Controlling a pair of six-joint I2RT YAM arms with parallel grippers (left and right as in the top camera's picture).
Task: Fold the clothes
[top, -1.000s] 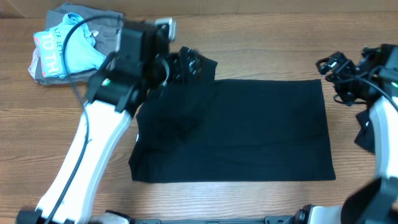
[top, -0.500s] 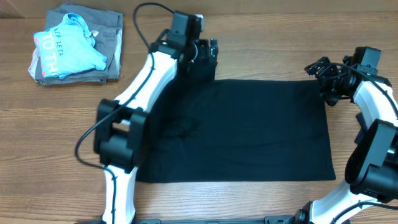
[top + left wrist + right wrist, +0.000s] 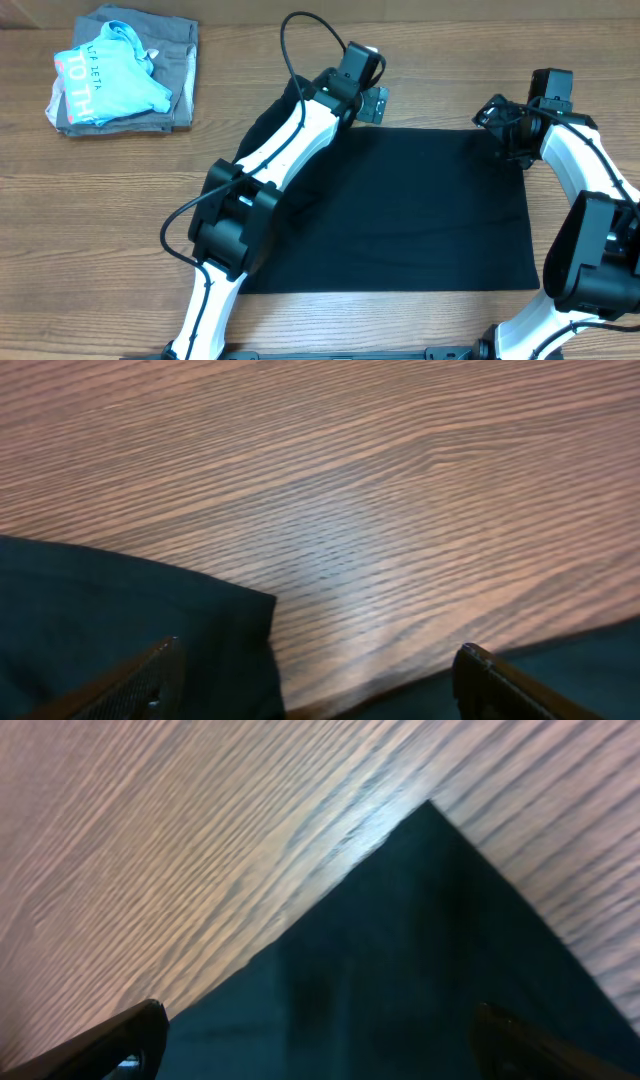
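Your left fingers (image 3: 150, 680) and right fingers (image 3: 130, 1040) are hanging apart, empty, over the far edge of the black shirt (image 3: 400, 210) lying flat on the worktop (image 3: 90, 230). Closing here, you're risking the left pinching bare wood.

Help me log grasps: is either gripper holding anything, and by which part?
Nothing is held. The left gripper and right gripper are both open at the black garment's far edge.
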